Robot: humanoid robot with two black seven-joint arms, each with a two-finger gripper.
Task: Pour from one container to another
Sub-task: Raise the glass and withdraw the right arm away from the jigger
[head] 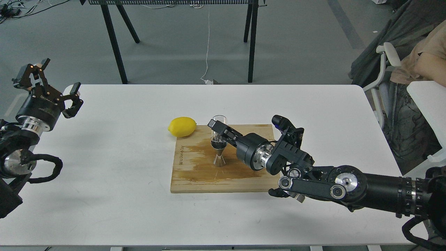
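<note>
Right claw (pixel 216 128) clamping cup (pixel 219 122), board (pixel 195 174) lettering illegible

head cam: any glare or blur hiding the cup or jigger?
Head view: sharp, with even, soft overhead light and faint shadows. The clear cup is hard to see, partly behind the right gripper. The steel jigger shows bright reflections; the board has a wet-looking sheen. The left gripper is in focus, jaws apart.
</note>
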